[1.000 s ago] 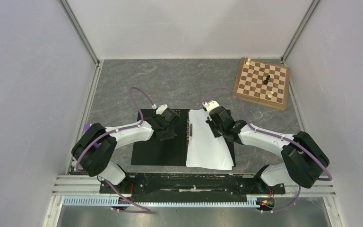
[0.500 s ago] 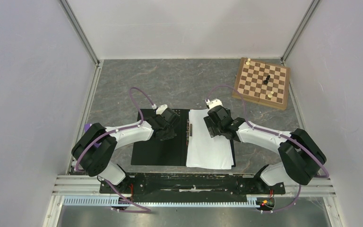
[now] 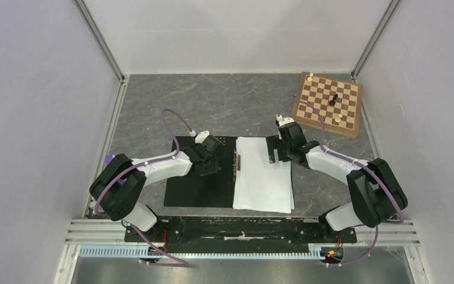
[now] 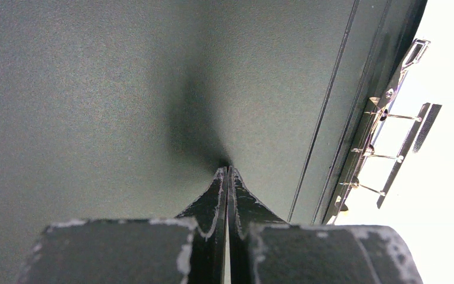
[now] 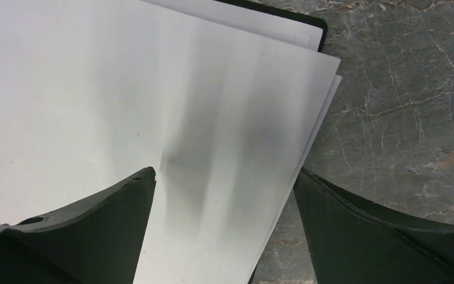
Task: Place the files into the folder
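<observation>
Arms (image 3: 162, 167) white; joints (image 3: 118, 192) black; cables (image 3: 165, 115) purple; left tool (image 4: 227, 171) scuffed.

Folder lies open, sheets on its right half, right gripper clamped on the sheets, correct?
Not quite: the right gripper is open, jaws spread, not gripping the sheets, as the right wrist view shows. The folder does lie open, sheets on its right half.
</observation>
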You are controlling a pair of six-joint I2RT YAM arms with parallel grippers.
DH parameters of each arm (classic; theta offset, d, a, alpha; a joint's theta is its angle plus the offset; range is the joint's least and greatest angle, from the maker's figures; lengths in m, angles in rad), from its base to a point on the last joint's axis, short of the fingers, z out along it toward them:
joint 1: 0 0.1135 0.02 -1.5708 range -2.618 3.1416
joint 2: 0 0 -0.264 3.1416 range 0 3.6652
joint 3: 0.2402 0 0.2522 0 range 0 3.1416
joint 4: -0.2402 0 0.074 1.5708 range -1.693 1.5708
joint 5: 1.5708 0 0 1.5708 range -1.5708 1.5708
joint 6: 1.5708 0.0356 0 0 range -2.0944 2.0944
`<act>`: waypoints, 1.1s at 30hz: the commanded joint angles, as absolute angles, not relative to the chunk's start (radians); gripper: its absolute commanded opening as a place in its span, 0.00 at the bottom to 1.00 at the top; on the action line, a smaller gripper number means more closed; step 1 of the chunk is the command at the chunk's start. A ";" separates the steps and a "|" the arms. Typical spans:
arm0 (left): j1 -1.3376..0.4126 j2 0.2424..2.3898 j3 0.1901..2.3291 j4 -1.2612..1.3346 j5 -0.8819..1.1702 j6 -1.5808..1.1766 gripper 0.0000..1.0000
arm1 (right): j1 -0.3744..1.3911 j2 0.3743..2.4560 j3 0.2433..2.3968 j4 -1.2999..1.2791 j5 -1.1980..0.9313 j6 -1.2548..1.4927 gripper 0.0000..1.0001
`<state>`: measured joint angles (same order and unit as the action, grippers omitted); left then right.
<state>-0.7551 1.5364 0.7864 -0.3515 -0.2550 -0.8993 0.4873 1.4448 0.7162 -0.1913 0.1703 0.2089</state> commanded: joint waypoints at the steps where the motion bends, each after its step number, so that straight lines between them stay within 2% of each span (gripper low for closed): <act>1: -0.753 1.553 0.795 -0.387 -0.285 -0.899 0.02 | 0.453 1.480 0.719 -0.116 0.061 0.222 0.90; 8: -0.753 1.563 0.798 -0.385 -0.285 -0.893 0.02 | 0.451 1.536 0.743 -0.087 0.036 0.264 0.91; 21: -0.749 1.563 0.799 -0.387 -0.285 -0.888 0.02 | 0.432 1.486 0.737 -0.139 0.188 0.290 0.94; 25: -0.748 1.564 0.801 -0.387 -0.282 -0.888 0.02 | 0.394 1.436 0.707 -0.155 0.141 0.298 0.98; 33: -0.749 1.562 0.802 -0.382 -0.275 -0.891 0.02 | 0.399 1.323 0.621 -0.188 0.060 0.340 0.98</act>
